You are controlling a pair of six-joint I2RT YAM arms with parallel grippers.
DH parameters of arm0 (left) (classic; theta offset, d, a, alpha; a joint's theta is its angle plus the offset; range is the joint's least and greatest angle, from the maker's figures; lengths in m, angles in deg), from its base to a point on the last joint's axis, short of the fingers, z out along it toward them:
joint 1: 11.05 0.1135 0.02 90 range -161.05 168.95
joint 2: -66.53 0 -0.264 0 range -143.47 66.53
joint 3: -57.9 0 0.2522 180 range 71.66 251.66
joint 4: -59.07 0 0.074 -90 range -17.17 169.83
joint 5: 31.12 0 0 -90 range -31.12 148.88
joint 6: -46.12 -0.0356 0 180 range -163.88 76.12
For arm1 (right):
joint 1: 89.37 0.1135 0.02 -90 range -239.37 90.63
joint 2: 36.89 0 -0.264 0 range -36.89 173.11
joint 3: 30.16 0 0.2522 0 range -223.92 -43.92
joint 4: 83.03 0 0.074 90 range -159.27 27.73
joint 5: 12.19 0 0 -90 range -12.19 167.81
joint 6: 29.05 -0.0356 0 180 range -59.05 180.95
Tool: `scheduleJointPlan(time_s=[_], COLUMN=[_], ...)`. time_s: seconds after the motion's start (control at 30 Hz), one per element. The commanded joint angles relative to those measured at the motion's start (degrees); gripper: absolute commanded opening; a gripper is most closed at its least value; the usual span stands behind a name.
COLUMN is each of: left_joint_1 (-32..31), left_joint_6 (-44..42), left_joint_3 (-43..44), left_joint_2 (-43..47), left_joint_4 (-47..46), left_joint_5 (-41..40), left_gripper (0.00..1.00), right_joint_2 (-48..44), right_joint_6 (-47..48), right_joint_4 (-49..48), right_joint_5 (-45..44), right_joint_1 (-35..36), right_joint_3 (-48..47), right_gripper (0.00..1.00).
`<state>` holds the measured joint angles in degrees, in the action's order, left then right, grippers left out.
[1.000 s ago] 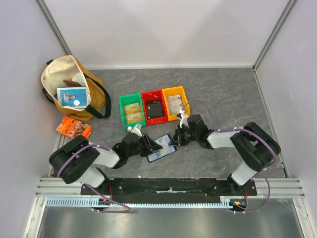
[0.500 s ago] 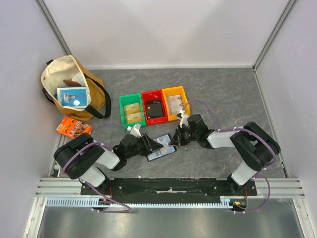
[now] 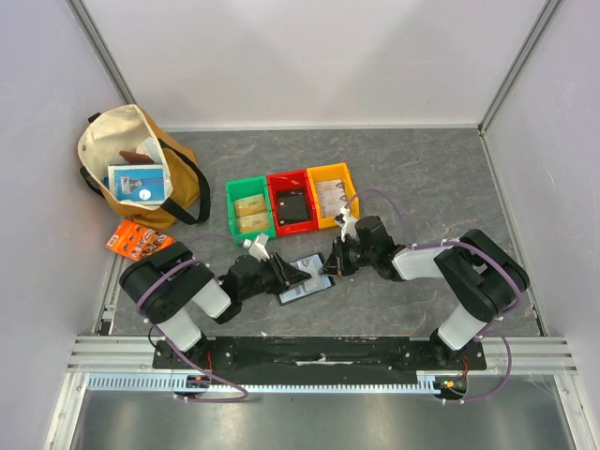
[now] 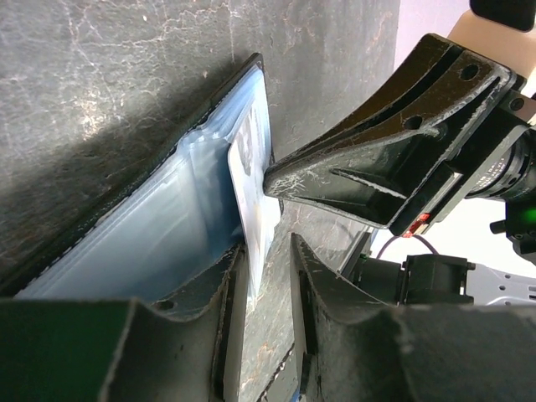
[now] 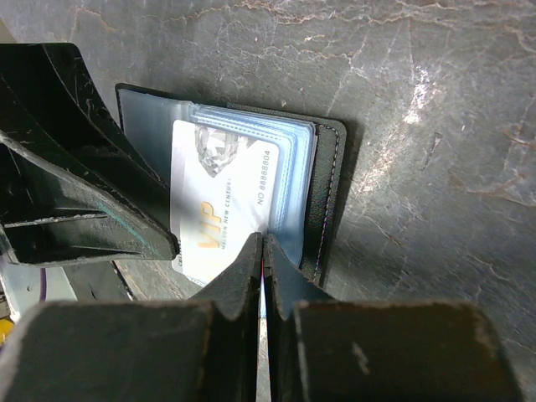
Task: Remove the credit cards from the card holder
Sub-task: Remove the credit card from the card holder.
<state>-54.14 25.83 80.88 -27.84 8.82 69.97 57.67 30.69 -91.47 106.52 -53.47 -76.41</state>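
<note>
The card holder [image 3: 309, 279] lies open on the table between the two arms, its grey-blue sleeves [image 4: 159, 226] facing up. A white credit card [image 5: 219, 205] marked VIP sticks halfway out of a sleeve. In the left wrist view this card [image 4: 254, 180] stands edge-on between the fingers of my left gripper [image 4: 266, 251]. It rests against one pad, with a gap to the other. My right gripper [image 5: 263, 241] is shut, its tips pressing on the face of the card at its edge. From above, the left gripper [image 3: 293, 274] and right gripper [image 3: 330, 266] face each other across the holder.
Green [image 3: 231, 211], red [image 3: 289, 176] and yellow [image 3: 328, 169] bins stand in a row behind the holder, each with items inside. A tan bag [image 3: 178, 192] holding a boxed item sits at the back left, with an orange packet [image 3: 139, 241] in front of it.
The left arm's body has shifted right towards the holder. Its jaws have narrowed around the upright card. The right gripper and the card holder have not moved.
</note>
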Motion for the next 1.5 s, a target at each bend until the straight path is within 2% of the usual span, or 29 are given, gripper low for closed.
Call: scheduleJointPlan(time_s=[0.0, 0.2, 0.5, 0.77, 0.93, 1.07, 1.2, 1.37, 1.47], left_joint_1=[0.1, 0.2, 0.6, 0.8, 0.9, 0.7, 0.8, 0.8, 0.7], left_joint_6=[2.9, 5.0, 5.9, 5.4, 4.2, 1.0, -2.0, -6.3, -11.1], left_joint_3=[-0.8, -3.6, -5.9, -8.2, -8.8, -5.9, -3.9, -1.9, 0.9], left_joint_2=[-2.0, -1.1, 2.7, 8.8, 18.2, 29.0, 37.8, 44.9, 49.0], left_joint_4=[-10.3, -12.9, -11.1, -3.2, 11.4, 31.1, 44.2, 54.2, 60.6], left_joint_5=[0.8, -0.4, -0.9, -2.0, -3.8, -6.2, -7.8, -6.7, -5.6], left_gripper=[0.32, 0.13, 0.11, 0.11, 0.02, 0.02, 0.02, 0.02, 0.02], right_joint_2=[1.9, 2.6, 3.3, 2.9, 2.4, 1.6, 0.2, -4.3, -9.7], right_joint_6=[0.6, 0.6, 0.6, 0.5, 0.5, 0.4, 0.9, 2.6, 5.3], right_joint_4=[2.3, 2.6, 2.9, 3.0, 2.9, 3.3, 4.1, 6.5, 10.1], right_joint_5=[-1.3, -1.6, -1.6, -1.7, -1.8, -1.9, -2.1, -2.3, -2.6], right_joint_1=[0.2, -0.2, -0.5, -0.9, -0.9, -1.0, -1.0, -1.0, -1.0], right_joint_3=[0.8, 0.7, 0.7, 0.8, 0.8, 0.5, -0.3, -1.4, -2.5], right_gripper=[0.08, 0.08, 0.08, 0.08, 0.08, 0.08, 0.11, 0.2, 0.34])
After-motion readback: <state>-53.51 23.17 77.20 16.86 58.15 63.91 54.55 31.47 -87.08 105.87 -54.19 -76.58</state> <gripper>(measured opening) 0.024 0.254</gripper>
